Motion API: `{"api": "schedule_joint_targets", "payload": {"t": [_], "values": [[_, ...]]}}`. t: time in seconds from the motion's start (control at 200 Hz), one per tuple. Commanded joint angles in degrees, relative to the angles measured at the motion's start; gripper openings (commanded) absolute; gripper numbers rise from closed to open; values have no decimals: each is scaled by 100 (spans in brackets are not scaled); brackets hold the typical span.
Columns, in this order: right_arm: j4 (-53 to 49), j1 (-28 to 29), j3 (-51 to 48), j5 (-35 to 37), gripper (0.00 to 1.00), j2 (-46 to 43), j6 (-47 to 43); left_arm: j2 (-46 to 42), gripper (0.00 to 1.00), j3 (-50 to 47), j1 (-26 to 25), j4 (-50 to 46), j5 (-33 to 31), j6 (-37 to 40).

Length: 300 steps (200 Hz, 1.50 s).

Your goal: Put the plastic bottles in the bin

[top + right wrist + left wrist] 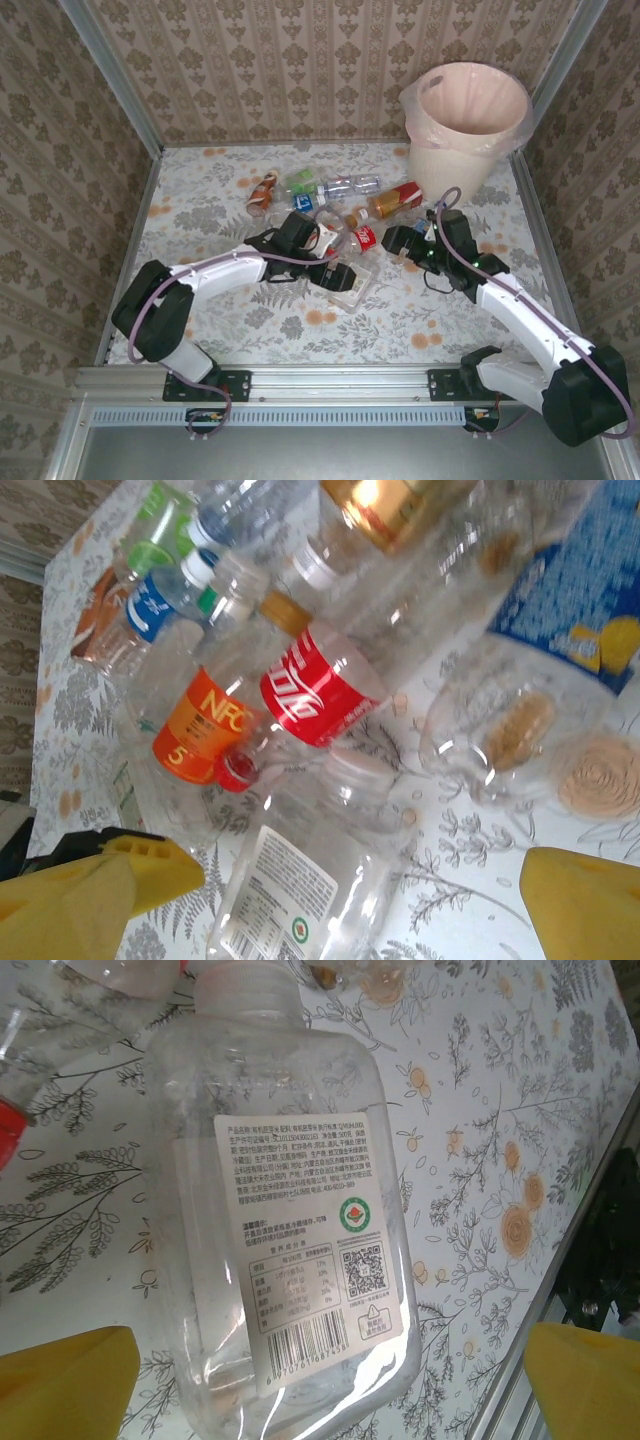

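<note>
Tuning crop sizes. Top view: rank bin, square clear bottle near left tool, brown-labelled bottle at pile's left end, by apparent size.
1. bin, largest by far.
2. square clear bottle.
3. brown-labelled bottle.

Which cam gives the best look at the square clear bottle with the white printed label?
Left wrist: the square bottle lies close up, label and barcode plain. Right wrist catches its neck and part of the label. Top view shows it small.

table (210,200) – floral top | on it – plastic bottles (400,198) clustered mid-far | bin (455,160) far-right corner
</note>
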Motion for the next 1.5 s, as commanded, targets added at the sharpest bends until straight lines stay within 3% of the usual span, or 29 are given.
{"api": "schedule_joint_targets", "payload": {"t": [0.0, 0.06, 0.38, 0.5, 0.56, 0.625, 0.84, 0.935, 1.04, 1.235, 1.355, 1.495], "values": [[462, 44, -340, -482, 100, 218, 616, 277, 100, 322, -133, -348, 504, 320], [602, 62, -432, -541, 100, 324, 746, 417, 100, 443, -174, -389, 906, 320], [781, 72, -759, -754, 100, 368, 589, 990, 100, 1134, -628, -765, 1638, 403], [559, 77, -759, -706, 100, 458, 261, 1270, 88, 1414, -670, -870, 1809, 462], [434, 115, -723, -688, 100, 522, 133, 1126, 89, 1337, -677, -780, 1702, 451], [276, 203, -665, -601, 100, 569, -72, 813, 100, 1093, -616, -540, 1511, 362], [-329, 674, -331, 44, 100, 706, -691, -294, 100, 71, -41, 674, 1110, -383], [-559, 961, -147, 435, 100, 758, -705, -759, 100, -216, 110, 1078, 611, -684], [-655, 1243, 0, 815, 100, 788, -521, -1145, 100, -458, 146, 1300, -487, -1064], [-945, 1807, 427, 1286, 100, 1146, -333, -1504, 100, -636, 123, 623, -2753, -1985], [-1228, 2082, 774, 1519, 100, 1550, -336, -1610, 100, -862, 122, 540, -3285, -2397], [-1491, 2311, 1104, 1776, 100, 2028, -331, -1594, 100, -935, 130, 464, -3447, -2529]]}}
